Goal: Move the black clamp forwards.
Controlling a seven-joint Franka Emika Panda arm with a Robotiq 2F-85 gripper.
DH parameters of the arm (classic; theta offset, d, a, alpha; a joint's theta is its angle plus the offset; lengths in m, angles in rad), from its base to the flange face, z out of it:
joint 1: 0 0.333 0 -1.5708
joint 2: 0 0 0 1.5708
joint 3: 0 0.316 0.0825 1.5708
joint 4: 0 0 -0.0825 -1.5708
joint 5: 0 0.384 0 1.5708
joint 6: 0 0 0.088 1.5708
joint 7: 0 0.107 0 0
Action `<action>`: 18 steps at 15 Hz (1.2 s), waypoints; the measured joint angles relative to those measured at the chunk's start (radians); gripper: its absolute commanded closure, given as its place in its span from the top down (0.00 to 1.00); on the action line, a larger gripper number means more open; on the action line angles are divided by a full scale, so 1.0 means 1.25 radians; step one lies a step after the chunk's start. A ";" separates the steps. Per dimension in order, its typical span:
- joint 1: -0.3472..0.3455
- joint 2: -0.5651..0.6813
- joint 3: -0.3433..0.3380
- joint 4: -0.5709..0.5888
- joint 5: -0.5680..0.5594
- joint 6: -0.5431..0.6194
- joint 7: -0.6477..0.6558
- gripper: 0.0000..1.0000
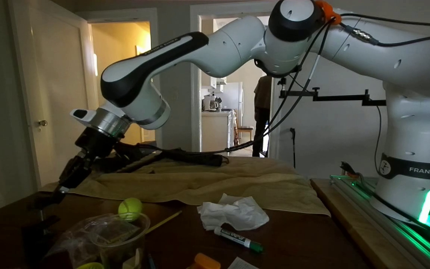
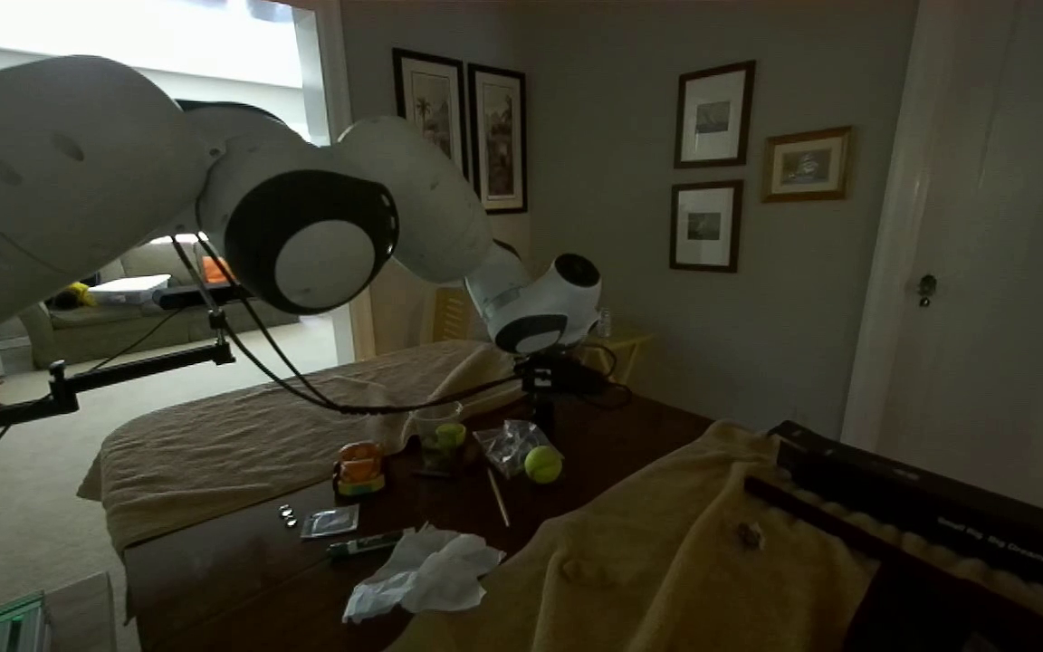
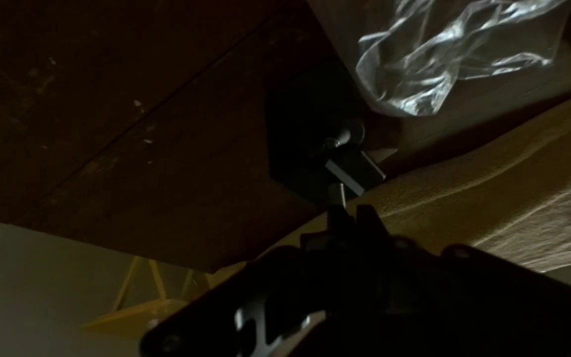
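Closest to the wrist camera, poking up from six o'clock, is the robot's gripper (image 3: 351, 213). Its two fingers are close together, right at a shiny pin on the black clamp (image 3: 329, 145). It is too dark to tell if they are pinching it. The clamp is just past the fingertips, between eleven and twelve o'clock, on or just over the brown table (image 3: 166, 124).

Just beside the clamp, at two o'clock, is a see-through bag (image 3: 444, 59), all crinkly. What it holds I cannot tell.

In an exterior view, a clear plastic cup (image 1: 140, 239) stands at three o'clock from the clamp, with the bag between them. Pale bits show through the cup's side. A yellow-green thing (image 2: 451, 436) shows at the cup too, but I cannot tell if it is in the cup or next to it. From the cup, a tennis ball (image 1: 130, 209) is near, at about twelve o'clock, and a yellow stick (image 1: 164, 222) is at two. A marker (image 1: 239, 239) with a green cap is well apart, at three o'clock, near a crumpled tissue (image 1: 233, 215).

In an exterior view, far back toward nine o'clock, a pale bin (image 2: 129, 288) sits on a couch (image 2: 78, 337), too small to see into.
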 measured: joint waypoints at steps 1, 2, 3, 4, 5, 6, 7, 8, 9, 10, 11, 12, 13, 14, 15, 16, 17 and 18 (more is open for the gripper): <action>-0.014 0.000 0.009 0.006 0.001 -0.051 -0.026 0.02; -0.027 0.000 0.015 0.013 0.002 -0.104 -0.053 0.02; -0.037 0.000 0.017 0.022 0.004 -0.158 -0.079 0.02; -0.045 0.000 0.016 0.033 0.005 -0.215 -0.104 0.02; -0.049 0.000 0.012 0.045 0.005 -0.272 -0.127 0.02; -0.049 0.000 0.003 0.059 0.005 -0.329 -0.149 0.02; -0.046 0.000 -0.009 0.073 0.005 -0.383 -0.168 0.02; -0.039 0.000 -0.023 0.089 0.004 -0.432 -0.187 0.02; -0.030 0.000 -0.038 0.103 0.004 -0.469 -0.204 0.02; -0.018 0.000 -0.055 0.117 0.003 -0.493 -0.220 0.02; -0.004 0.000 -0.072 0.130 0.001 -0.509 -0.237 0.02; 0.011 0.000 -0.088 0.143 0.000 -0.523 -0.254 0.02; 0.025 0.000 -0.102 0.153 -0.004 -0.535 -0.271 0.02; 0.038 0.000 -0.114 0.164 -0.009 -0.548 -0.289 0.02; 0.050 0.000 -0.125 0.173 -0.015 -0.563 -0.311 0.02; 0.060 0.000 -0.133 0.181 -0.020 -0.583 -0.333 0.02; 0.070 0.000 -0.140 0.189 -0.026 -0.604 -0.357 0.02; 0.079 0.000 -0.146 0.195 -0.034 -0.622 -0.383 0.02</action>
